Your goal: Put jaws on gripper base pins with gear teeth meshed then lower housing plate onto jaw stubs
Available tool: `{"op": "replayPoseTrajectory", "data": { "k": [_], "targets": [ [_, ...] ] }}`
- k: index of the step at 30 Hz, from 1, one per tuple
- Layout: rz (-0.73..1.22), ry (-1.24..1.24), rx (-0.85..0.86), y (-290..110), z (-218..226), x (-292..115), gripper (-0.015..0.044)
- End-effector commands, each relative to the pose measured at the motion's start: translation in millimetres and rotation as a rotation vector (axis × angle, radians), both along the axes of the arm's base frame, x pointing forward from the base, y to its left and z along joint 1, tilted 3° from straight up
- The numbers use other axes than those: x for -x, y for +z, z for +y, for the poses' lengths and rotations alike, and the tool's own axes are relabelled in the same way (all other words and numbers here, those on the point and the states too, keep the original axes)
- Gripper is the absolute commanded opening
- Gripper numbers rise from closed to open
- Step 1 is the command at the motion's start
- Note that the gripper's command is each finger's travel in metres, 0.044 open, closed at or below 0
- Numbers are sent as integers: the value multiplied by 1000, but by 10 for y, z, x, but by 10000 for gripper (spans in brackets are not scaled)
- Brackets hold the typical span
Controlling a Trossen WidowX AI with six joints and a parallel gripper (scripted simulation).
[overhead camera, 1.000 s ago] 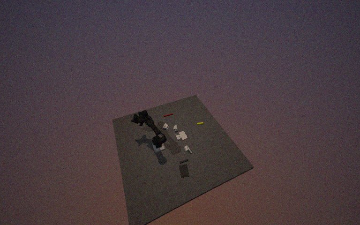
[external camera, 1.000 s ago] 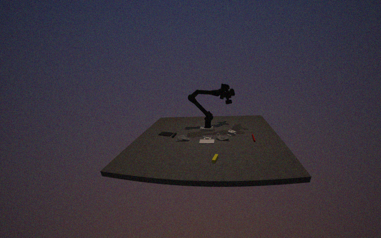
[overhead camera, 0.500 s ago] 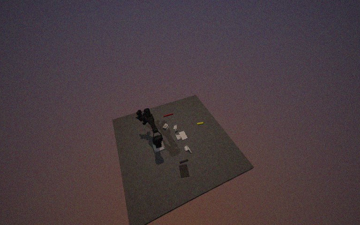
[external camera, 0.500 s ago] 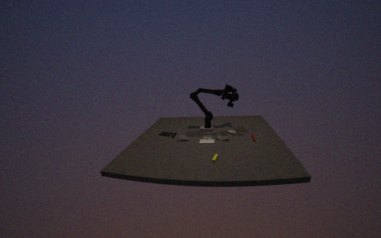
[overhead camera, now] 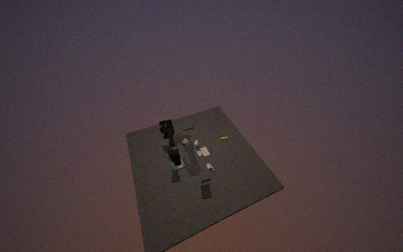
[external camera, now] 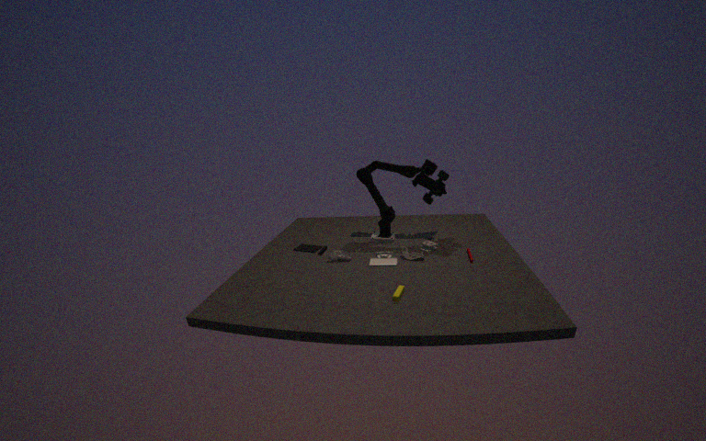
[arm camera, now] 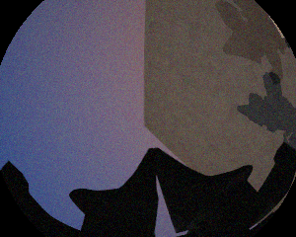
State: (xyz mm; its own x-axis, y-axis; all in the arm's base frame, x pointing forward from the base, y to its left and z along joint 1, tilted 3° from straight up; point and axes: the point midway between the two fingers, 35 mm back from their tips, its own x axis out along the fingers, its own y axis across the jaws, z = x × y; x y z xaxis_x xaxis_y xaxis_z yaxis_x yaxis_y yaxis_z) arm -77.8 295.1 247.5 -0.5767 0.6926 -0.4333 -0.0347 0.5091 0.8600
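My gripper [external camera: 444, 191] [arm camera: 154, 152] is shut and empty, raised high above the table, away from the parts. The white gripper base [overhead camera: 199, 153] [external camera: 383, 254] lies mid-table against a flat white plate [overhead camera: 205, 151] [external camera: 383, 262]. One white jaw [overhead camera: 196, 143] [external camera: 413, 255] lies close to the base on the red stick's side. The other jaw [overhead camera: 210, 167] [external camera: 338, 255] lies apart on the opposite side. A small white piece with dark spots, apparently the housing plate [overhead camera: 185, 142] [external camera: 429, 243], lies separately near the first jaw. The pins are too small to make out.
A red stick [overhead camera: 188, 128] [external camera: 470, 254] and a yellow block [overhead camera: 224, 137] [external camera: 398, 292] lie farther out. A dark flat slab [overhead camera: 206, 191] [external camera: 307, 248] lies beside a dark bar [overhead camera: 205, 180] [external camera: 322, 250]. The table edge shows in the wrist view.
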Motion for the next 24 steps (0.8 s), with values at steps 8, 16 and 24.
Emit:
{"op": "replayPoseTrajectory", "data": {
  "k": [8, 16, 24],
  "targets": [
    [52, -265, 201, -225, 148, -526, 0],
    [100, -465, 344, -409, 165, -928, 0],
    [154, -667, 480, -587, 110, -1324, 0]
  ]
}}
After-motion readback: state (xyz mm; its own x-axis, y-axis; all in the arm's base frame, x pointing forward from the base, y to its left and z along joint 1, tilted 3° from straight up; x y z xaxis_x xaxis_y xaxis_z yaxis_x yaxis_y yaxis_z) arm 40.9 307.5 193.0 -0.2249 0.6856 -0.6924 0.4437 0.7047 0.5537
